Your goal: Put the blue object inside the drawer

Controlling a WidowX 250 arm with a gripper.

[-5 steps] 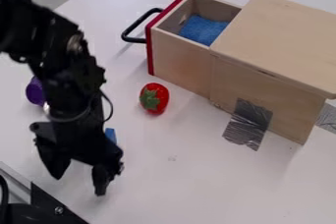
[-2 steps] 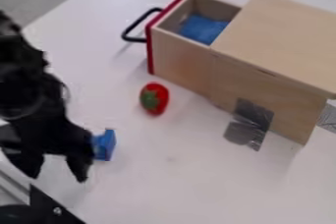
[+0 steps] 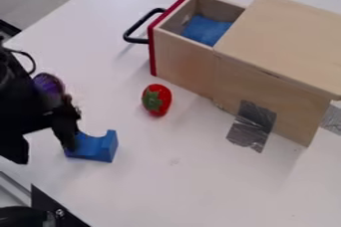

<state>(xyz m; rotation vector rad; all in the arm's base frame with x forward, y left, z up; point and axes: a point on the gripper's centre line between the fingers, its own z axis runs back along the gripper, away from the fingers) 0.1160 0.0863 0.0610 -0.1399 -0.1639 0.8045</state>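
One gripper (image 3: 41,155) at the left edge of the frame, fingers spread with a visible gap between them, nothing pinched. The finger nearer the centre overlaps the left end of the blue block (image 3: 100,147); can't tell if it touches or just sits in front. Block is on the white table (image 3: 200,186), lower left of the frame, scooped side up, both ends about equally tall.

Purple item (image 3: 47,82) just above the gripper in the frame, partly hidden, can't call what it is. Red strawberry (image 3: 157,102) left of centre, between block and drawer (image 3: 183,59), apart from both.

Drawer is upper centre, pulled out of the wooden cabinet (image 3: 286,47), red front panel (image 3: 152,47) and black handle (image 3: 126,34) facing left. Blue soft-looking piece (image 3: 205,29) lies inside. Grey tape (image 3: 252,126) on the cabinet's near side, running down to the table.

Status: drawer access is done. Grasp, lift, carry and release are all left, assuming the block is the target and not the piece inside. I'd call it early. Next move needs the fingers either side of the block, then a close. Risks: nudging the block with one finger, clipping the strawberry en route, catching the drawer wall on the drop.
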